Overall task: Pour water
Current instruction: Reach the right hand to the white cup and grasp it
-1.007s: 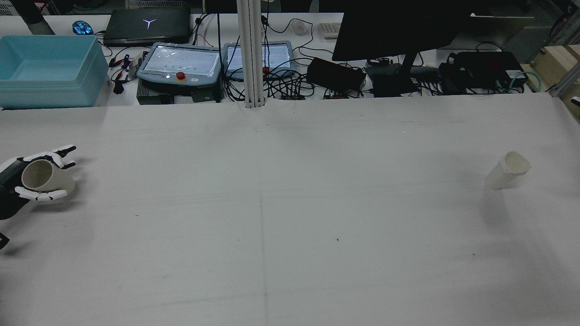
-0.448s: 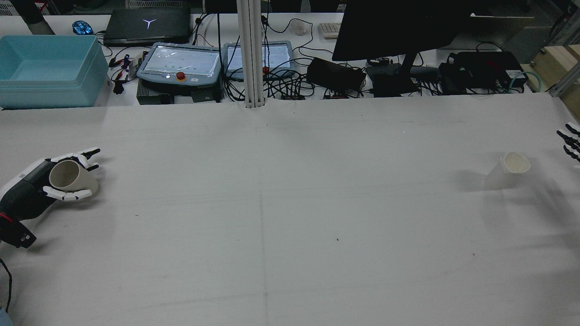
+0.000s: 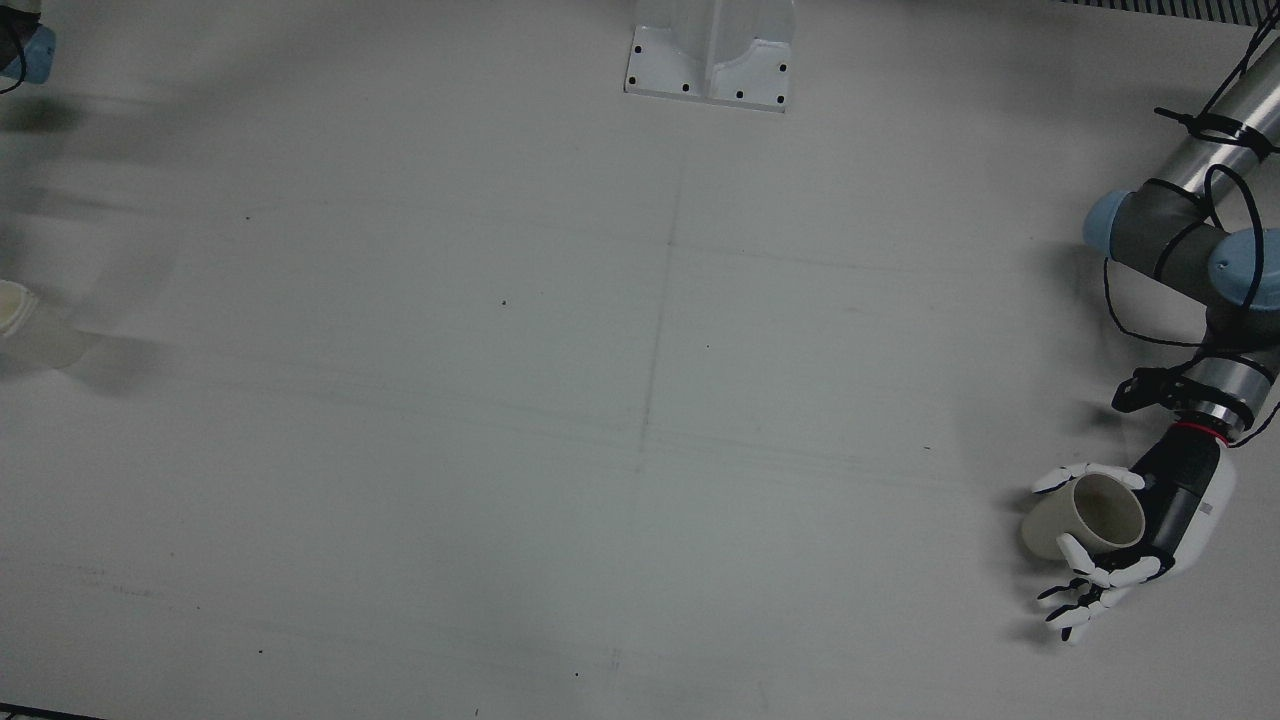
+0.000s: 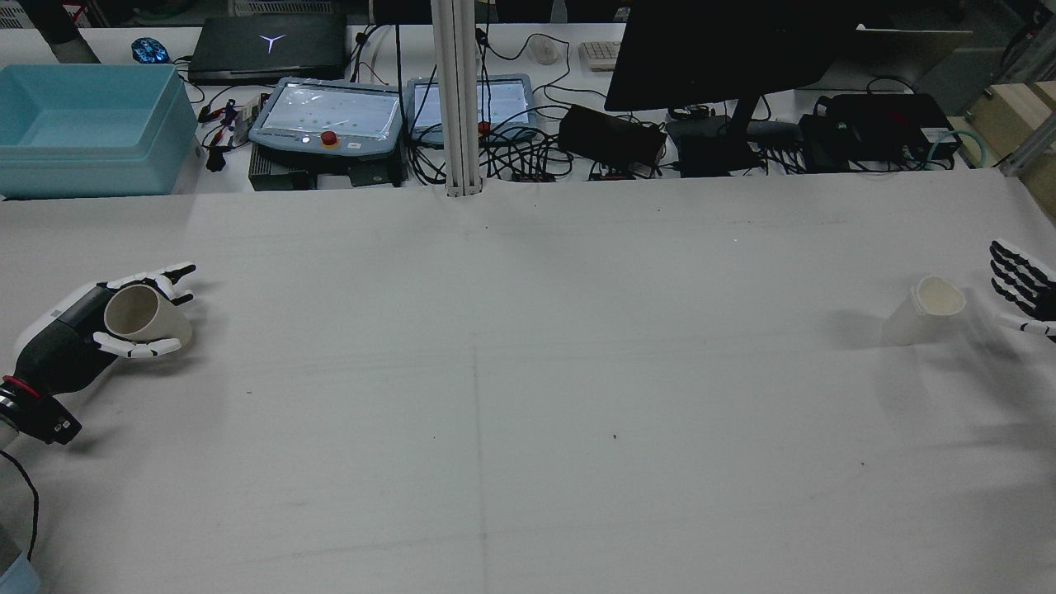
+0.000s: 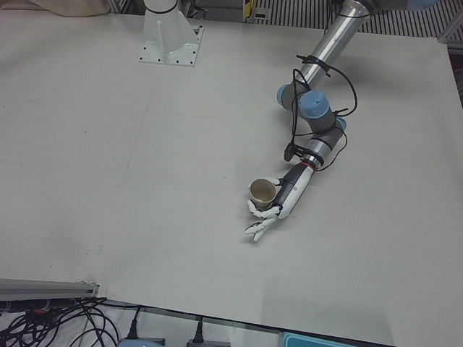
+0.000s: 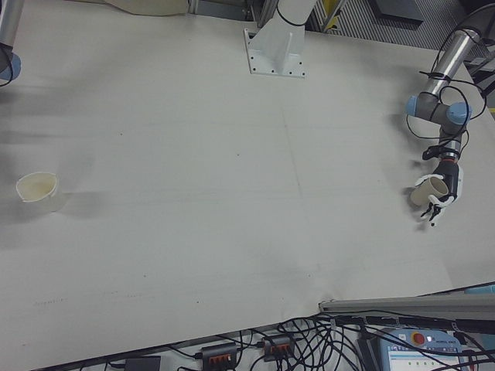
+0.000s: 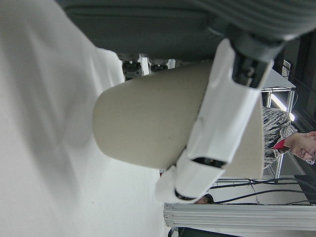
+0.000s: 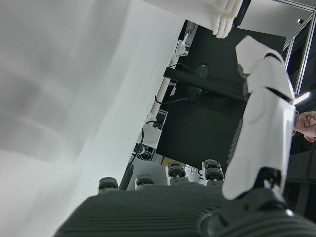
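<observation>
My left hand point(image 4: 74, 342) is shut on a beige cup point(image 4: 142, 318) at the table's left side, with the cup upright and its mouth facing up. The front view shows the same cup point(image 3: 1085, 515) in the left hand point(image 3: 1160, 525) at lower right, and it appears again in the left-front view as cup point(image 5: 262, 192) and left hand point(image 5: 281, 204). In the left hand view the cup point(image 7: 148, 123) fills the frame under a white finger point(image 7: 217, 128). A second pale cup point(image 4: 924, 310) stands upright at the right. My right hand point(image 4: 1023, 289) is open just right of it, apart from it.
A blue bin point(image 4: 82, 124), teach pendants point(image 4: 330, 115), cables and a dark monitor point(image 4: 726, 49) line the far bench behind an upright post point(image 4: 458, 99). A white pedestal base point(image 3: 710, 60) sits at the table's robot side. A person shows in the background of both hand views.
The left hand has carried the beige cup rightward, toward the table's middle. The right hand has come in from the right edge and now spreads beside the pale cup.
</observation>
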You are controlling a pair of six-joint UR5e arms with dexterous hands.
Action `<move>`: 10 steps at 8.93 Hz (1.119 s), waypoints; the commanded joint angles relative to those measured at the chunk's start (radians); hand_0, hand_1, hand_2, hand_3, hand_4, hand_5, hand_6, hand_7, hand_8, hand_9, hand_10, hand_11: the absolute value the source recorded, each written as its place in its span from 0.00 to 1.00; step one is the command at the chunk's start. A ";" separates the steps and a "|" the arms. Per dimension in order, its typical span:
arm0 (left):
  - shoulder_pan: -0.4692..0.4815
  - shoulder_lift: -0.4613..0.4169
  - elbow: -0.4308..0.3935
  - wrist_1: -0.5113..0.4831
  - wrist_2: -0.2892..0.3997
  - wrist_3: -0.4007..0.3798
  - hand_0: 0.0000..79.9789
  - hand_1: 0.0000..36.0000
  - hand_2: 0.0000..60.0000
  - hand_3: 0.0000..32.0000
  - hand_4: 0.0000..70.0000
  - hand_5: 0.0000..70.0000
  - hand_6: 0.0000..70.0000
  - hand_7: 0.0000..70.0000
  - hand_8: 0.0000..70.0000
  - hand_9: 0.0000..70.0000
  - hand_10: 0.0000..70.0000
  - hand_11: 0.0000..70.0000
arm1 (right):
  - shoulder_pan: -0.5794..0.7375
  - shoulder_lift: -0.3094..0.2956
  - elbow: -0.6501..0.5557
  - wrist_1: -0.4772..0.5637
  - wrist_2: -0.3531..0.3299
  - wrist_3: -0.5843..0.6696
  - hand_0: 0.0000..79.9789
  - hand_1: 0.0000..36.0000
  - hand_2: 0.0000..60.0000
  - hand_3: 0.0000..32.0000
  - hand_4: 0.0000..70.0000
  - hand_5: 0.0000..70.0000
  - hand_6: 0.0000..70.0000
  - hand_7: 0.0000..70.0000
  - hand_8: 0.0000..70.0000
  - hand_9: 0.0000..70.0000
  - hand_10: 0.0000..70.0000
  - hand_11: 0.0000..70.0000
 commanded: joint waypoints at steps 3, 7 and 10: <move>0.000 -0.002 -0.004 0.016 -0.017 -0.037 1.00 1.00 1.00 0.00 0.88 1.00 0.25 0.22 0.14 0.06 0.17 0.29 | -0.140 0.018 0.014 0.001 0.067 -0.025 0.69 0.78 0.37 0.00 0.00 0.10 0.09 0.00 0.00 0.00 0.00 0.00; 0.000 -0.002 -0.004 0.016 -0.017 -0.040 1.00 1.00 1.00 0.00 0.87 1.00 0.25 0.21 0.14 0.06 0.17 0.29 | -0.147 0.015 0.052 -0.001 0.067 -0.022 0.70 0.75 0.24 0.00 0.00 0.10 0.08 0.00 0.00 0.00 0.00 0.00; -0.002 -0.001 -0.004 0.013 -0.017 -0.050 1.00 1.00 1.00 0.00 0.86 1.00 0.25 0.21 0.14 0.06 0.17 0.29 | -0.173 0.015 0.091 -0.005 0.071 -0.043 0.72 0.81 0.33 0.00 0.00 0.11 0.15 0.07 0.02 0.00 0.00 0.00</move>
